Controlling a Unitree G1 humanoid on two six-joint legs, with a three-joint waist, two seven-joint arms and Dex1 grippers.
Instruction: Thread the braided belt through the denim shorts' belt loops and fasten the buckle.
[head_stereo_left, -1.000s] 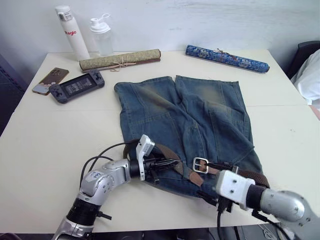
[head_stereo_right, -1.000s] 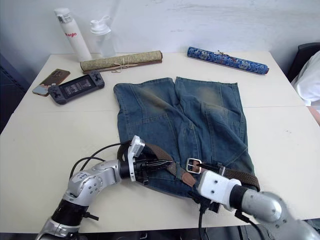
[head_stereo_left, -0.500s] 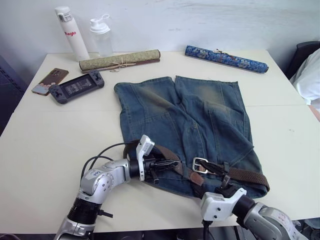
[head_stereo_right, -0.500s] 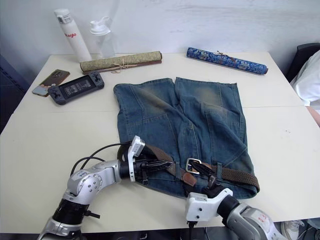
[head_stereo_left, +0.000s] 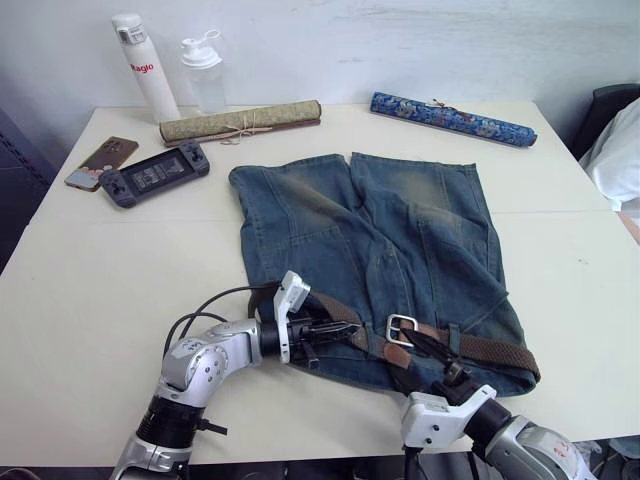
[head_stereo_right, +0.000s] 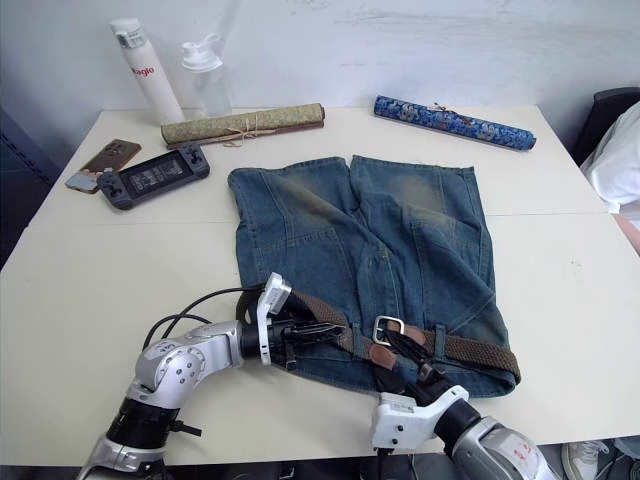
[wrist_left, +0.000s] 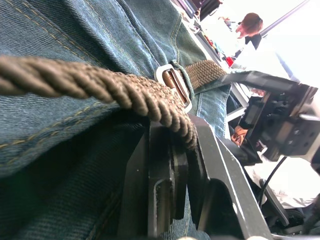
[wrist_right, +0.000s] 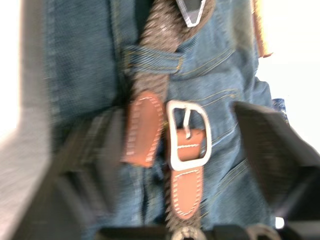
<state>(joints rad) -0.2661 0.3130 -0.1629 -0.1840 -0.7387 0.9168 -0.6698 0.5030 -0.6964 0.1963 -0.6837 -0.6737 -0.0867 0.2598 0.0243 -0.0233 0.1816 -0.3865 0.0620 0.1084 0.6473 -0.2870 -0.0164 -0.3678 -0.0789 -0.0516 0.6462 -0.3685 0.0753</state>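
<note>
Left gripper (wrist_left: 172, 150) clamped on braided belt (wrist_left: 100, 85); right gripper (wrist_right: 170, 145) spread wide, straddling buckle (wrist_right: 188, 135) on denim shorts (head_stereo_left: 380, 240).

You see a cream table (head_stereo_left: 90, 260) carrying the denim shorts (head_stereo_left: 375, 240), spread flat with the waistband toward its near edge and the legs pointing away. Along the far edge lie a rolled olive mat (head_stereo_left: 240, 121) tied with string and a rolled blue patterned mat (head_stereo_left: 452, 117). At the far left corner stand a white bottle (head_stereo_left: 143, 68) and a clear shaker bottle (head_stereo_left: 204, 72); nearer you lie a phone (head_stereo_left: 101, 161) and a handheld game console (head_stereo_left: 153, 172).
</note>
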